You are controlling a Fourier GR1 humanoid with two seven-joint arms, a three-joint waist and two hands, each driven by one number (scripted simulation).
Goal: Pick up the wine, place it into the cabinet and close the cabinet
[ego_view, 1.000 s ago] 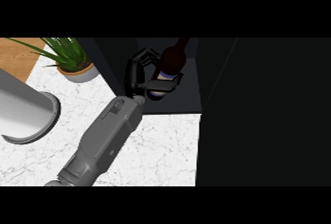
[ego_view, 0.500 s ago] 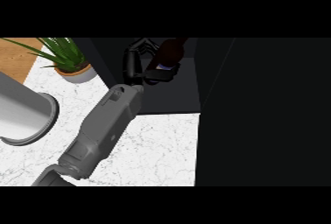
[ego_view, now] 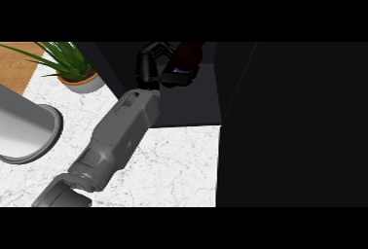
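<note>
Wine is sitting in the left hand, whose fingers are curling round it. Its long axis is pointing roughly upward, across the hand, in the opening of the dark cabinet.

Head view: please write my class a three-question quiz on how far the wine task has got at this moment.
1. True or false: the left hand is curled round the wine bottle.
2. Where is the wine bottle? A: standing on the marble counter. B: held in the opening of the dark cabinet. C: beside the potted plant.
3. Fill in: the cabinet is not yet ____.
Key: 1 true; 2 B; 3 closed.
</note>
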